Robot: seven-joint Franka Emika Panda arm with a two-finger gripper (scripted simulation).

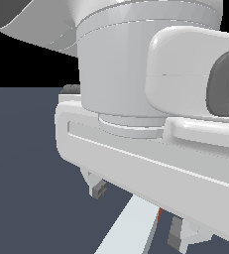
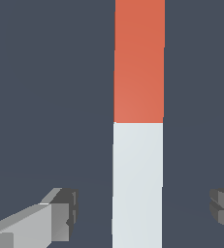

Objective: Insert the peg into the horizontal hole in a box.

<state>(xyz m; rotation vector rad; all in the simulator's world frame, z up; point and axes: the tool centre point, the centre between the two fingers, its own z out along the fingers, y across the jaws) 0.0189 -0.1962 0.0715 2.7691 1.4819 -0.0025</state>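
The peg (image 2: pixel 137 145) lies on the dark floor as a long square bar, half red-orange and half white. In the wrist view my gripper (image 2: pixel 142 213) is open above its white half, one finger (image 2: pixel 60 215) on each side, both well apart from the bar. In the exterior view the white gripper body fills most of the picture, with the two fingertips (image 1: pixel 98 188) hanging below it and the white part of the peg (image 1: pixel 128 228) between them, a sliver of red showing behind. The box and its hole are out of view.
The dark grey floor (image 1: pixel 27 173) spreads under the arm. The arm's white wrist housing (image 1: pixel 136 74) blocks the upper and right part of the exterior view.
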